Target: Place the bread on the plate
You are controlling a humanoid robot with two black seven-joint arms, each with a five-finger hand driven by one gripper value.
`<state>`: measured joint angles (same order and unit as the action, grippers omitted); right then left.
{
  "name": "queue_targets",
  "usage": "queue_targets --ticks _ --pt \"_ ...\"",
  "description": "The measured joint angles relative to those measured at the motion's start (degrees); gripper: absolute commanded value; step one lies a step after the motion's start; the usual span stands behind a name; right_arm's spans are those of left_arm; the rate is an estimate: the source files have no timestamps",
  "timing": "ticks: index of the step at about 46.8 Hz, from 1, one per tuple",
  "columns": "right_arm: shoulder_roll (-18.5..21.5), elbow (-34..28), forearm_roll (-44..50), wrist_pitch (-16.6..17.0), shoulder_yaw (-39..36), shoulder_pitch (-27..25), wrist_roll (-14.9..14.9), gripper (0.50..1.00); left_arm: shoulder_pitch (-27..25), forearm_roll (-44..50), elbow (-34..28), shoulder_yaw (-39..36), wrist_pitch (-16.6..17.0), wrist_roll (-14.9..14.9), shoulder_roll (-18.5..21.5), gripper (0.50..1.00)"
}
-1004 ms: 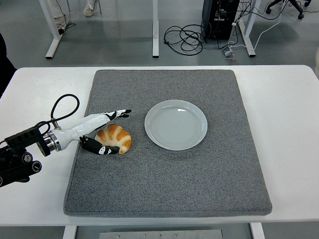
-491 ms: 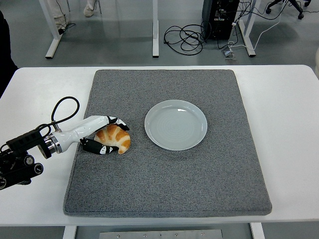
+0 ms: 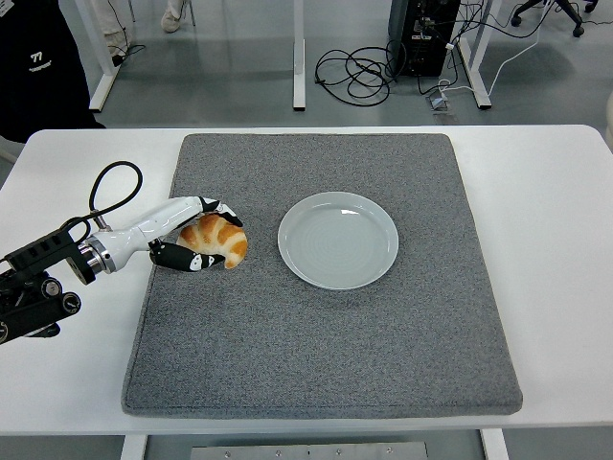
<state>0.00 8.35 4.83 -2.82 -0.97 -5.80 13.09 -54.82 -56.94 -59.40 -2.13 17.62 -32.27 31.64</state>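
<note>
While the plate (image 3: 337,240) sits bare on the grey mat (image 3: 326,335), the left hand (image 3: 192,240) curls its fingers around the bread (image 3: 218,240), just left of the plate.

Left arm: enters from the left edge of the table, black forearm segment with a looped black cable above it, followed by a white wrist section angled forward and toward the table's middle. Left hand (image 3: 196,235): white palm with black-tipped fingers (image 3: 222,210) curled over the top of the bread (image 3: 215,240), thumb (image 3: 182,259) wrapped along its near side, the grasp closed with bread showing between fingers and thumb. Right arm: not visible anywhere in the head view.
</note>
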Motion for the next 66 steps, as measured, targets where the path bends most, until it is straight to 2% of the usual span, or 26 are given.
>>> queue_targets --ticks 12,22,30,36,42,48,53,58,62,66 --pt "0.0 0.0 0.0 0.0 0.0 0.0 0.0 1.0 -0.83 -0.38 -0.02 -2.24 0.1 0.02 0.11 0.5" --pt "0.0 0.0 0.0 0.0 0.0 0.0 0.0 1.0 -1.5 0.3 -0.02 -1.57 0.0 1.3 0.31 0.5" --pt "0.0 0.0 0.0 0.0 0.0 0.0 0.0 1.0 -5.17 3.55 -0.17 -1.57 -0.4 1.37 1.95 0.5" --pt "0.0 0.0 0.0 0.0 0.0 0.0 0.01 1.0 -9.38 5.26 -0.66 -1.88 -3.04 2.38 3.27 0.5" --pt "0.0 0.0 0.0 0.0 0.0 0.0 0.0 1.0 -13.56 5.4 -0.82 -2.0 -7.11 5.19 3.69 0.5" --pt "0.0 -0.05 0.0 0.0 0.0 0.0 0.0 1.0 -17.61 5.37 -0.81 -2.01 -9.69 7.08 3.33 0.5" --pt "0.0 -0.09 0.0 0.0 0.0 -0.01 0.0 1.0 -20.62 5.37 -0.77 -2.02 -10.8 7.99 1.96 0.5" --pt "-0.01 -0.09 0.0 0.0 0.0 0.01 0.0 1.0 -23.46 5.38 -0.21 -2.31 -11.43 9.35 -1.27 0.5" --pt "-0.01 -0.1 0.0 0.0 -0.04 0.01 0.0 1.0 -24.25 5.31 1.44 -2.53 -11.85 10.91 -5.0 0.5" --pt "-0.01 -0.1 0.0 0.02 -0.02 0.02 -0.01 1.0 -24.65 5.27 5.17 -2.55 -11.93 12.22 -10.42 0.5"
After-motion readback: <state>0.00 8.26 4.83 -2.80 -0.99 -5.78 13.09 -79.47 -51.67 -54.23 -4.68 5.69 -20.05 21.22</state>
